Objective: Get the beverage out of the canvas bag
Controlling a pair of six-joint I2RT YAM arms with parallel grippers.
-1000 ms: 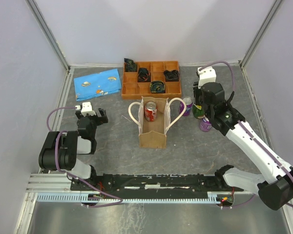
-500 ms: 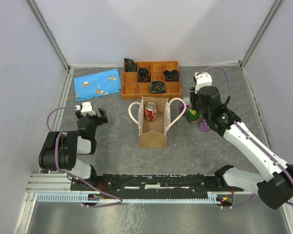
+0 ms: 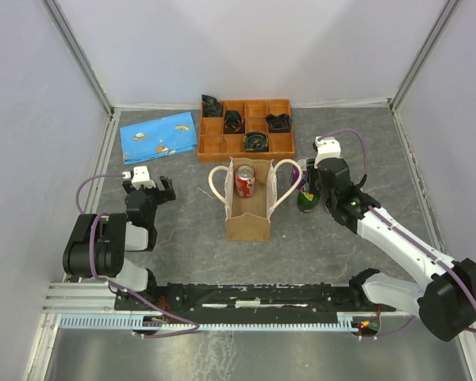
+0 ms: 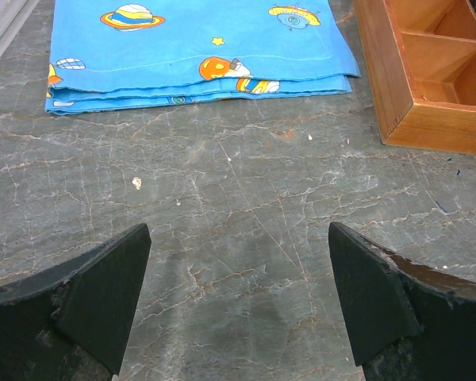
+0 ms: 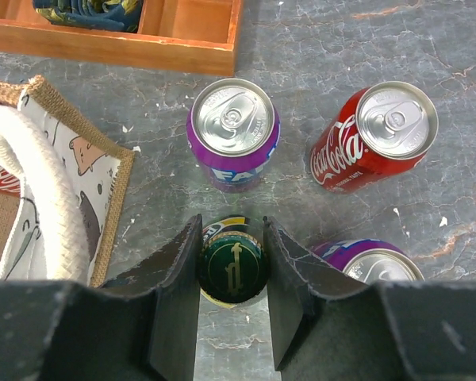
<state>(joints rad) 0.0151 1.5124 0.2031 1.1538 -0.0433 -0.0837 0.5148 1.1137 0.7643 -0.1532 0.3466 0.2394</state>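
The tan canvas bag (image 3: 248, 213) stands open at mid-table with cream rope handles; its edge shows in the right wrist view (image 5: 71, 182). A red soda can (image 3: 244, 182) stands inside it at the far end. My right gripper (image 3: 309, 193) is just right of the bag, shut on the cap of a green bottle (image 5: 233, 267) that stands upright on the table. My left gripper (image 4: 238, 294) is open and empty over bare table at the left.
A purple can (image 5: 232, 131), a red Coca-Cola can (image 5: 373, 139) and a second purple can (image 5: 369, 258) stand around the bottle. The orange-brown wooden tray (image 3: 246, 101) is behind the bag. A blue patterned cloth (image 3: 159, 135) lies at the back left.
My right gripper has lowered the green bottle among the cans. The left arm has not moved.
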